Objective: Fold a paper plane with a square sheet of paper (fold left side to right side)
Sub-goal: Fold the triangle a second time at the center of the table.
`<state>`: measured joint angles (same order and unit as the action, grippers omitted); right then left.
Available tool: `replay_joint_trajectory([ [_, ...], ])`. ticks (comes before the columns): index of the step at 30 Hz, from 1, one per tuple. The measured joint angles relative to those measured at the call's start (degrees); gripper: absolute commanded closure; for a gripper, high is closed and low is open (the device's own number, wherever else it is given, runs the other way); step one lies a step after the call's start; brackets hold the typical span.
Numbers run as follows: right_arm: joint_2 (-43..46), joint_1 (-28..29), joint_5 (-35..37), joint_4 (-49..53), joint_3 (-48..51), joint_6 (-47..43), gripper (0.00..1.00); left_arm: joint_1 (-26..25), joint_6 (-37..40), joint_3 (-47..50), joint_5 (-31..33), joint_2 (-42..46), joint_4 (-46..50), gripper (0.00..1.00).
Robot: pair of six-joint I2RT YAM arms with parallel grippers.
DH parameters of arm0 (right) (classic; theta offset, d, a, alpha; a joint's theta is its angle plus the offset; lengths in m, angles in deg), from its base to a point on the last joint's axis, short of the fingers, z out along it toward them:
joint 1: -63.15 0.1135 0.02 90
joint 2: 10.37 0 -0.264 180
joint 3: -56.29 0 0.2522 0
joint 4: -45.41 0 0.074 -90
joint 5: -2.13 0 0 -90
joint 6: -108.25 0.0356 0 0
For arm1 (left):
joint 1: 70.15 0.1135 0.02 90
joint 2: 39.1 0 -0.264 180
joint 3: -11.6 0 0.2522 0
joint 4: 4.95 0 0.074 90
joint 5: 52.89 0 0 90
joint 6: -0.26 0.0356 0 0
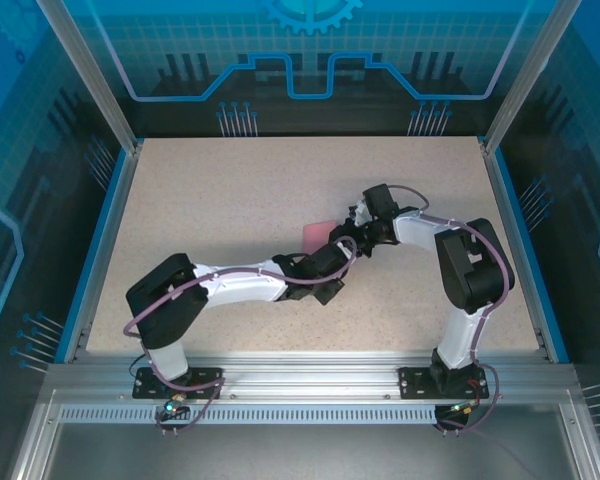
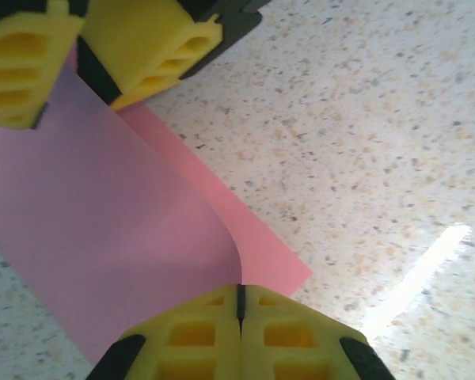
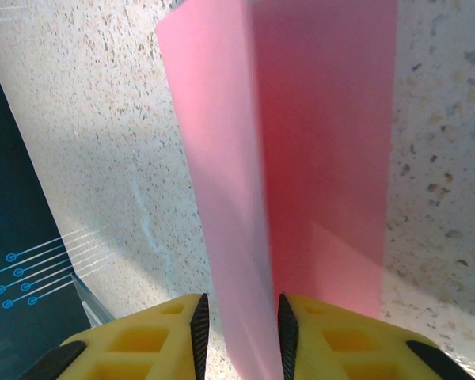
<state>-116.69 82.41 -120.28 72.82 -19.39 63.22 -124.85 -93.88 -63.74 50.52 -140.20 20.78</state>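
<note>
Top view, sheet: I find the square sheet of paper [image 1: 316,236] near the middle of the table [image 1: 200,200], with both arms meeting over it.
Top view, end effectors: the left end effector [image 1: 342,248] and the right end effector [image 1: 358,218] sit close together at the sheet's right side.
Left wrist view: the left end effector [image 2: 239,305] has its pads together, clamped on the sheet's lifted, curling edge. The lower layer lies flat.
Right wrist view: the right end effector [image 3: 239,328] has its pads apart with the raised flap between them. I cannot tell whether they press it.
</note>
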Motion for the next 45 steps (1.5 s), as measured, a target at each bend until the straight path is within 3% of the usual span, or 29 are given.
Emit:
replay_joint_trajectory([
  [6, 3.23, -1.36, 2.62, -0.59, 0.22, -1.27, 0.48, 4.37, -3.28, 2.23, -10.29, 1.31, -2.62, 1.0],
  [9, 7.67, -2.49, 4.33, -0.98, 1.6, -2.43, 0.46, 6.93, -5.33, 4.07, -15.37, 1.84, -4.5, 1.0],
  [18, 18.75, -2.32, 8.46, -2.51, 14.12, -5.33, 0.75, 13.64, -10.45, 7.63, -25.2, 2.82, -8.98, 1.0],
  [25, 20.13, 5.05, 10.56, -3.02, 20.04, -4.79, 0.98, 16.63, -11.63, 7.82, -27.23, 3.26, -9.73, 1.0],
  [33, 15.76, 10.27, 11.34, -6.01, 20.65, -2.99, 1.0, 17.53, -11.52, 7.82, -27.08, 3.61, -9.14, 1.0],
  [45, 11.54, 11.5, 12.96, -4.33, 18.73, -2.84, 1.0, 17.9, -9.53, 7.8, -23.71, 3.61, -6.45, 1.0],
])
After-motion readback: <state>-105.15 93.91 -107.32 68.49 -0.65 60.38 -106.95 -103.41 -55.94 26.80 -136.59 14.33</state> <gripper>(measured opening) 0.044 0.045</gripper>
